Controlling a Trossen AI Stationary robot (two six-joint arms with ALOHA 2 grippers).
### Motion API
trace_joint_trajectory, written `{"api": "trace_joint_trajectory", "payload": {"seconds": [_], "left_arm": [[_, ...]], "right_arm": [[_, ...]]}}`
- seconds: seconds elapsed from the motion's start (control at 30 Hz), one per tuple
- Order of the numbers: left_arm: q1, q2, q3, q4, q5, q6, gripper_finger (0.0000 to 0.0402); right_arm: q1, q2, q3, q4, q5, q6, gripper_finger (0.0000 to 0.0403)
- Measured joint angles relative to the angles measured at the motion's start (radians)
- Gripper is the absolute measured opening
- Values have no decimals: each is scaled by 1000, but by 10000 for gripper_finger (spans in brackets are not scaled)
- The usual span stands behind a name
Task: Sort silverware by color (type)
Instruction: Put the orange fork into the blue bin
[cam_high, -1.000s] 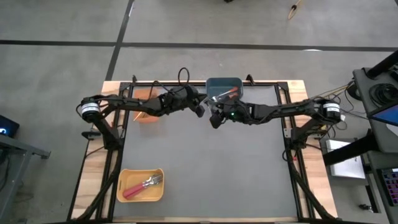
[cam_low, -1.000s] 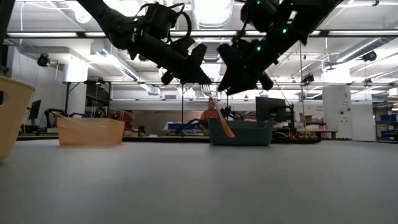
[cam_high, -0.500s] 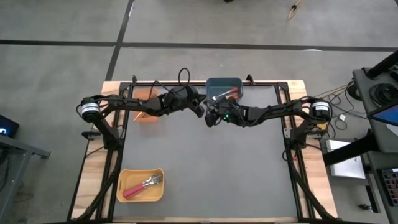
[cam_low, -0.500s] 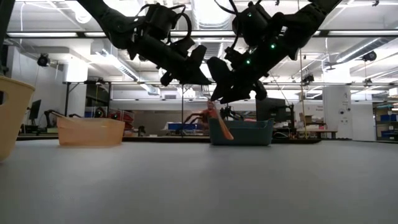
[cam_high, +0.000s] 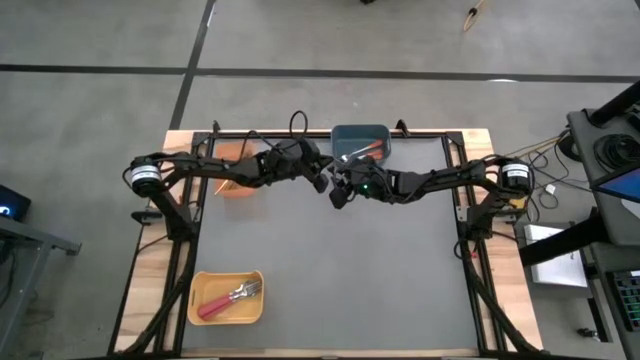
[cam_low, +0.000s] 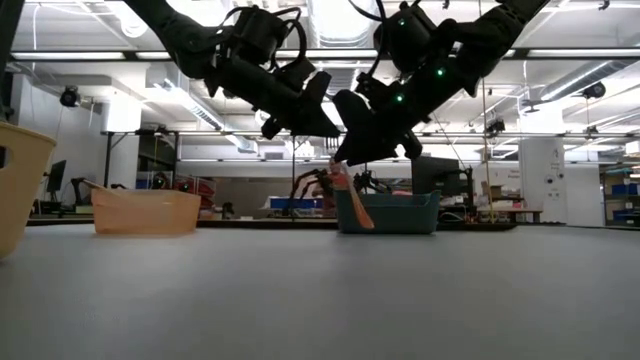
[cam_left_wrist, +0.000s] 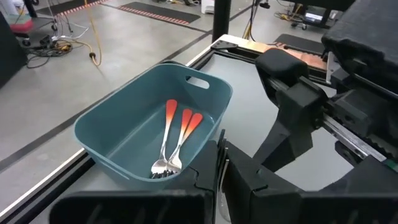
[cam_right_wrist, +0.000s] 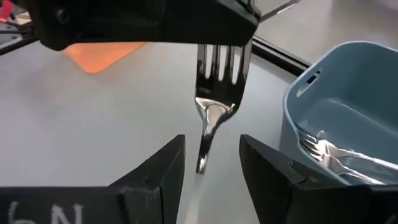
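- Since a second ago our right gripper (cam_high: 340, 193) has slid toward nine o'clock on the overhead view, so it now sits just beside our left gripper (cam_high: 322, 181) near the top middle of the table (cam_high: 330, 270).
- Our left gripper's jaws are pinching a fork (cam_right_wrist: 212, 109) by its tines, handle hanging down; our right wrist view shows this fork between our right fingers (cam_right_wrist: 155, 171), which stand spread on either side, not yet touching it.
- We judge this a handover in mid-air, just ahead of the blue bin (cam_high: 360, 141) at twelve o'clock.
- Sorted so far: the blue bin holds orange-handled forks (cam_left_wrist: 177, 134), and the yellow bin (cam_high: 226, 297) at seven o'clock holds red-handled forks (cam_high: 228, 298).
- The orange bin (cam_high: 233, 168) at ten o'clock is mostly hidden under our left arm; we cannot tell what lies in it.
- No loose cutlery shows on the table, so this fork looks to be among the last.
- Both wrist views look into the blue bin; the low view (cam_low: 345, 150) shows both grippers well above the table.
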Motion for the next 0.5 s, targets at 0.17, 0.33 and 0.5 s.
{"api": "trace_joint_trajectory", "payload": {"seconds": [0.17, 0.33, 0.5], "left_arm": [[0, 0, 0, 0, 3, 1, 0], [-3, 0, 0, -18, 12, -20, 0], [-9, 0, 0, -25, 25, -25, 0]], "right_arm": [[-2, 0, 0, 8, -26, -4, 129], [-2, 0, 0, 9, -41, -19, 108], [-8, 0, 0, 6, -78, -52, 79]]}}
